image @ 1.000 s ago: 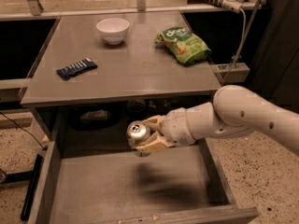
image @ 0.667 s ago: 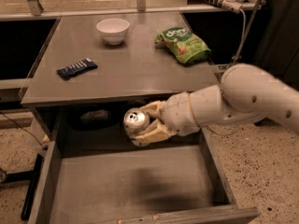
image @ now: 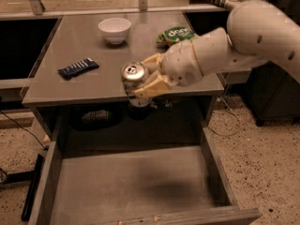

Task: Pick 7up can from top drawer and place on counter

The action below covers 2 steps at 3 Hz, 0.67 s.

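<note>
The 7up can (image: pixel 134 81), silver-grey with a pull-tab top, is held upright in my gripper (image: pixel 147 78), whose cream fingers (image: pixel 152 86) are shut around its side. The can hangs in the air in front of the counter's (image: pixel 84 86) front edge, with its top well above the counter surface. The top drawer (image: pixel 131 186) is pulled wide open below, and its bare grey floor shows nothing on it. My white arm comes in from the upper right.
On the counter stand a white bowl (image: pixel 115 30), a dark blue flat packet (image: pixel 78 68) and a green snack bag (image: pixel 176 34) partly hidden by my arm. Speckled floor lies to the right (image: pixel 267 158). A dark object (image: pixel 96 116) lies under the counter.
My gripper has lifted the can out of the drawer space and up above the level of the counter's front edge.
</note>
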Available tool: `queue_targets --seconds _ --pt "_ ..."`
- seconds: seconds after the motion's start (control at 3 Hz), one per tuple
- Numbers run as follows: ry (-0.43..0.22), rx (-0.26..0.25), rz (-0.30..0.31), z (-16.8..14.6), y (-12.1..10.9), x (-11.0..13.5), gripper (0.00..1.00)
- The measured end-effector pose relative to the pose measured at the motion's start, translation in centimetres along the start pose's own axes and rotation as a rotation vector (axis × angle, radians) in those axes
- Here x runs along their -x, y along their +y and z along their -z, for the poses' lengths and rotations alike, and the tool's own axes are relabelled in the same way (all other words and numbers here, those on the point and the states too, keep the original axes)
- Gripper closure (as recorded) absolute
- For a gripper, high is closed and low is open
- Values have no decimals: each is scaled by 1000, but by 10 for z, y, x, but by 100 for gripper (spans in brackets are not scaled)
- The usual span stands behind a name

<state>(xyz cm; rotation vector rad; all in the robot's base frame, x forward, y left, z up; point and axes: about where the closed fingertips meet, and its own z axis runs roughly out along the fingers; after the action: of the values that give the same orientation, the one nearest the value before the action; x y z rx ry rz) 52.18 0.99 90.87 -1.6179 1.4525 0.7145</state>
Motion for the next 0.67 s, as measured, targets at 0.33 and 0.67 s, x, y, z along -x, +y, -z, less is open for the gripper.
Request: queue_targets --seconds 0.33,0.67 --pt "-73 16 -59 2 -52 12 100" --pt "-151 -9 -93 5 -105 20 100"
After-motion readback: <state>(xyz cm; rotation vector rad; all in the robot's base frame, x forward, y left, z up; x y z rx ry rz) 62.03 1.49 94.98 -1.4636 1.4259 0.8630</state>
